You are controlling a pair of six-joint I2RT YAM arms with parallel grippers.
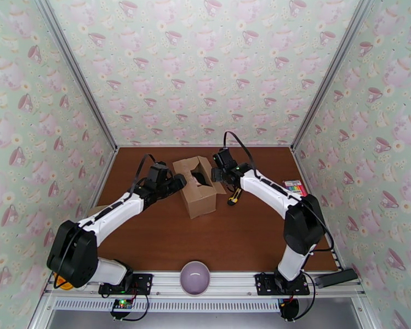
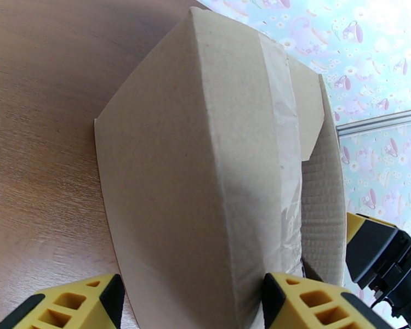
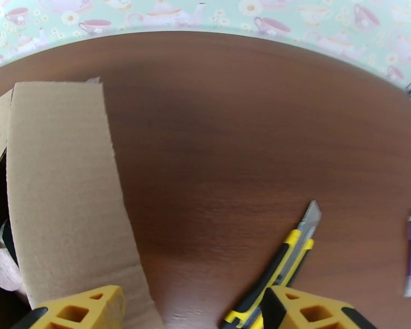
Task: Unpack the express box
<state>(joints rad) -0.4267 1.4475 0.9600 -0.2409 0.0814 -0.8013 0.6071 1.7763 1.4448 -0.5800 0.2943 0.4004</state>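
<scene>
One cardboard box sits mid-table, top open, between the two arms. We count two claws. The left claw straddles the box's taped corner with fingers spread wide, and we can't tell whether they pinch it. The right claw gapes over one flap, the flap's edge between its fingers. One yellow box cutter lies just right of the box — one purple bowl sits at the near edge.
</scene>
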